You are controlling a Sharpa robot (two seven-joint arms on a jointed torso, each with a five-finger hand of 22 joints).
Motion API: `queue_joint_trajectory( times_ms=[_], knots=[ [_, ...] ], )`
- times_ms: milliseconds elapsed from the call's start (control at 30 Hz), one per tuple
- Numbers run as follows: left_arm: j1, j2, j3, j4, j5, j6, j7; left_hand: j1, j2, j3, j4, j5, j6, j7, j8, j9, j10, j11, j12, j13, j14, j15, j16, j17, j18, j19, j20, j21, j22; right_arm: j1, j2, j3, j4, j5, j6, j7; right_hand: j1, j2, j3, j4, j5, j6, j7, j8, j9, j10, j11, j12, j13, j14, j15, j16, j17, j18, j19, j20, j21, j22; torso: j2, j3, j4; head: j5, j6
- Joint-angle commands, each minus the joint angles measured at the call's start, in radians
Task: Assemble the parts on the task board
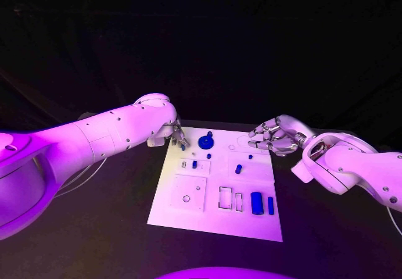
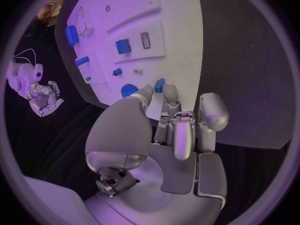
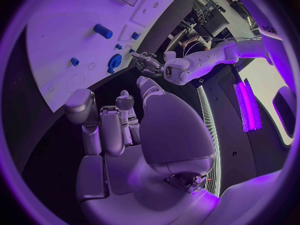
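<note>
On the black counter (image 1: 100,232), the task board (image 1: 219,192) carries several blue parts (image 1: 257,203), some seemingly unseated. The left hand (image 1: 172,135) reaches for a small blue part (image 2: 159,85) at the board's far corner; the right hand (image 1: 273,138) hovers curled, empty.

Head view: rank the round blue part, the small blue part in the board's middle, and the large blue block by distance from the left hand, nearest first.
1. Round blue part, at the board's far edge, right beside the left hand.
2. Small blue part, mid-board.
3. Large blue block, near the board's near right corner.
</note>
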Motion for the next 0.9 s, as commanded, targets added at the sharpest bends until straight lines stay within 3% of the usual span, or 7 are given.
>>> queue_joint_trajectory(
  times_ms=[33,200,300,367,500,633,900],
  knots=[
    [0.000,0.003,0.000,-0.001,0.009,0.023,0.002,0.007,-0.004,-0.004,-0.002,-0.003,0.006,0.003,0.004,-0.002,0.010,0.000,0.003,0.000,0.094,-0.007,0.004,0.225,-0.002,0.006,0.002,0.006,0.001,-0.001,0.001,0.000,0.001,-0.007,0.011,0.007,-0.007,0.000,0.001,0.006,0.004,-0.008,0.002,0.004,0.001,-0.007,-0.002,-0.005,-0.001,0.035,-0.007,-0.003,-0.001,0.005,-0.005,-0.001,-0.005,-0.001,-0.001,0.0002,0.0002,-0.001,-0.001],
    [0.000,0.003,0.000,-0.001,0.009,0.017,0.002,0.010,0.000,-0.003,-0.002,-0.003,0.007,0.003,0.005,-0.002,0.011,0.000,0.004,0.000,0.094,-0.007,0.004,0.225,-0.002,0.006,0.002,0.006,0.002,-0.001,0.001,0.000,0.001,-0.007,0.011,0.007,-0.007,0.000,0.001,0.006,0.004,-0.008,0.002,0.004,0.001,-0.007,-0.002,-0.005,-0.001,0.035,-0.007,-0.003,-0.001,0.005,-0.005,-0.001,-0.005,-0.001,-0.001,0.0000,0.0001,-0.001,-0.002],
    [0.000,0.004,0.000,-0.001,0.011,0.007,0.004,0.033,0.023,0.011,-0.012,-0.002,0.009,-0.001,0.007,-0.004,0.011,-0.003,0.004,-0.001,0.094,-0.009,0.004,0.225,-0.002,0.006,0.002,0.008,0.004,-0.001,0.001,0.000,0.001,-0.007,0.011,0.007,-0.007,0.000,0.001,0.006,0.004,-0.008,0.002,0.004,0.001,-0.007,-0.002,-0.005,-0.001,0.035,-0.007,-0.003,-0.001,0.005,-0.005,-0.001,-0.005,-0.001,-0.001,0.0001,0.0002,-0.001,-0.003],
    [0.000,0.004,0.000,-0.001,0.013,0.003,0.006,0.059,0.041,0.029,-0.026,-0.002,0.008,-0.004,0.007,-0.005,0.010,-0.006,0.002,-0.002,0.094,-0.012,0.004,0.225,-0.002,0.006,0.001,0.008,0.005,-0.001,0.001,0.000,0.001,-0.007,0.011,0.007,-0.007,0.000,0.001,0.006,0.004,-0.008,0.002,0.004,0.001,-0.007,-0.002,-0.005,-0.001,0.035,-0.007,-0.003,-0.001,0.005,-0.005,-0.001,-0.005,-0.001,-0.001,0.0001,0.0001,-0.001,-0.003],
    [-0.001,0.004,0.000,0.000,0.020,0.001,0.011,0.148,0.065,0.101,-0.093,-0.002,-0.003,-0.010,0.008,-0.006,0.004,-0.012,-0.009,-0.011,0.094,-0.019,0.004,0.225,-0.003,0.006,-0.005,0.011,0.008,-0.001,0.001,0.000,0.001,-0.007,0.011,0.008,-0.007,0.000,0.001,0.006,0.004,-0.008,0.002,0.004,0.001,-0.007,-0.002,-0.005,-0.001,0.035,-0.007,-0.003,-0.001,0.005,-0.005,-0.001,-0.005,-0.001,-0.001,0.0002,0.0001,-0.002,-0.003],
    [-0.001,0.004,0.000,-0.002,0.030,0.004,0.014,0.170,0.061,0.163,-0.131,-0.001,-0.011,-0.005,0.014,-0.005,0.006,-0.008,-0.020,-0.022,0.094,-0.016,0.004,0.225,-0.003,0.006,-0.005,0.013,0.012,-0.001,0.001,0.000,0.001,-0.007,0.012,0.008,-0.007,0.000,0.001,0.006,0.004,-0.008,0.002,0.004,0.001,-0.007,-0.002,-0.005,-0.001,0.035,-0.007,-0.003,-0.001,0.005,-0.005,-0.001,-0.005,-0.001,-0.001,0.0002,0.0000,-0.002,-0.004],
    [-0.001,-0.002,0.000,0.000,0.062,0.003,0.015,0.140,0.036,0.280,-0.183,-0.001,-0.022,0.001,0.035,0.006,0.018,-0.004,-0.030,-0.035,0.094,-0.011,0.004,0.225,-0.004,0.004,0.000,0.017,0.017,-0.001,0.000,0.000,0.000,-0.007,0.012,0.007,-0.007,0.001,0.001,0.006,0.004,-0.008,0.002,0.005,0.002,-0.005,-0.002,-0.002,0.001,0.035,-0.007,-0.003,-0.001,0.005,-0.005,-0.001,-0.005,-0.001,-0.002,0.0003,0.0002,-0.001,-0.003]
  ],
)
